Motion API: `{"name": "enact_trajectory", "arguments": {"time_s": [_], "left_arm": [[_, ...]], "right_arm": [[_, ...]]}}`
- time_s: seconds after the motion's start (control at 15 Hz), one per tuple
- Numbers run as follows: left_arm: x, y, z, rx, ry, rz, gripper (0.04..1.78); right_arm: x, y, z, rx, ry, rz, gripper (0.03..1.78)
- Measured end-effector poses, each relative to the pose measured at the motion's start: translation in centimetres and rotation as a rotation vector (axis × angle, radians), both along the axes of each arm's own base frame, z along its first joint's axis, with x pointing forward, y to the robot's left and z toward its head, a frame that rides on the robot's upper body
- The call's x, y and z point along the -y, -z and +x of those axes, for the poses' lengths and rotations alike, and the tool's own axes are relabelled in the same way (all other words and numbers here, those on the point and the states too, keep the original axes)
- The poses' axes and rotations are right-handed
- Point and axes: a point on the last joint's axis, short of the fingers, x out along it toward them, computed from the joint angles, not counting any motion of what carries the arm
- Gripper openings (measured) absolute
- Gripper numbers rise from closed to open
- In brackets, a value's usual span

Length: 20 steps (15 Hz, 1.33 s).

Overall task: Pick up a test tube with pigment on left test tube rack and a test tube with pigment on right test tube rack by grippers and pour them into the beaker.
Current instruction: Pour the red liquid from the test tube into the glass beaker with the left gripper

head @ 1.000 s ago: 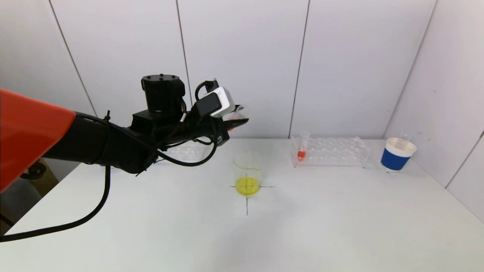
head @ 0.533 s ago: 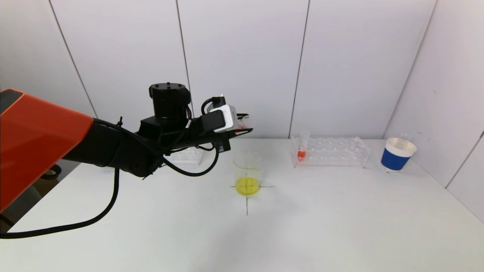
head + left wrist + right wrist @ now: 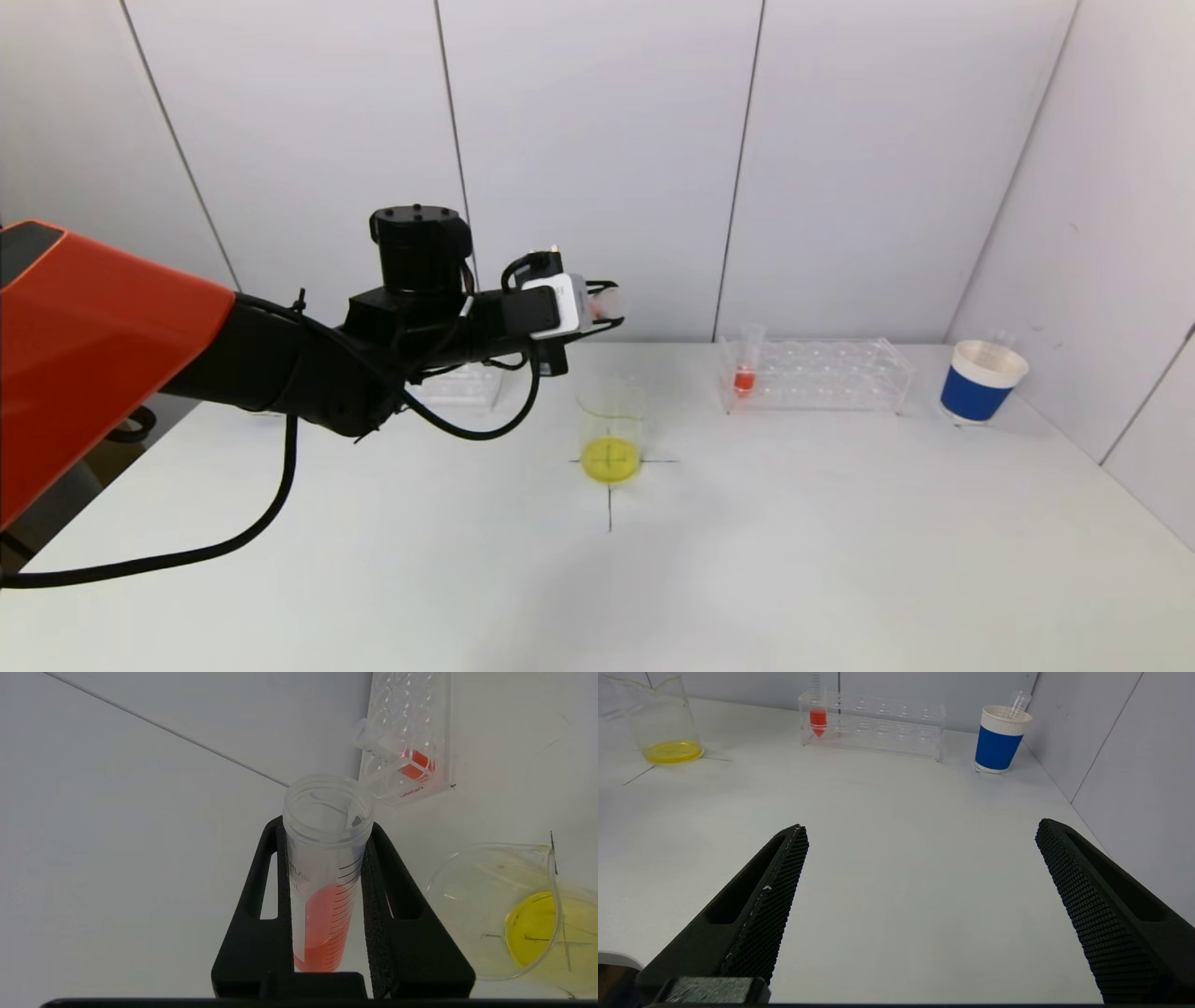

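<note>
My left gripper (image 3: pixel 602 308) is shut on a clear test tube (image 3: pixel 327 868) holding orange-red pigment, tipped well over with its open mouth pointing right and toward the head camera, up and behind the beaker (image 3: pixel 611 429). The beaker stands on a black cross mark and holds yellow liquid; it also shows in the left wrist view (image 3: pixel 504 914). The right rack (image 3: pixel 814 375) holds one tube of red pigment (image 3: pixel 745 371). The left rack (image 3: pixel 464 385) is mostly hidden behind my left arm. My right gripper (image 3: pixel 920 868) is open and empty, well above the near table, out of the head view.
A blue and white paper cup (image 3: pixel 982 381) with a clear stick in it stands at the far right, past the right rack. White wall panels close off the back and right side of the white table (image 3: pixel 747 560).
My left gripper with the tube has come down and forward toward the beaker and rotated, so the tube is tipped further over. The right arm has not moved.
</note>
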Motion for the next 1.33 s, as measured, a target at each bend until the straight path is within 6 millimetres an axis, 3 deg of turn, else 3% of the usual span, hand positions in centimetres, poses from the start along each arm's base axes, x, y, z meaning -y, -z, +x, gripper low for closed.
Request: {"name": "enact_trajectory", "arguments": {"time_s": [0.8,1.33], "left_arm": [[-1.5,2.2,-0.4,0.093,0.017,-0.008,0.44],[-2.3,4.2,1.3,0.126,-0.006,0.035,0.44]], "right_arm": [[0.0,0.0,0.0,0.0,0.0,0.0,1.77],[0.0,0.0,0.0,0.0,0.0,0.0,1.77]]}}
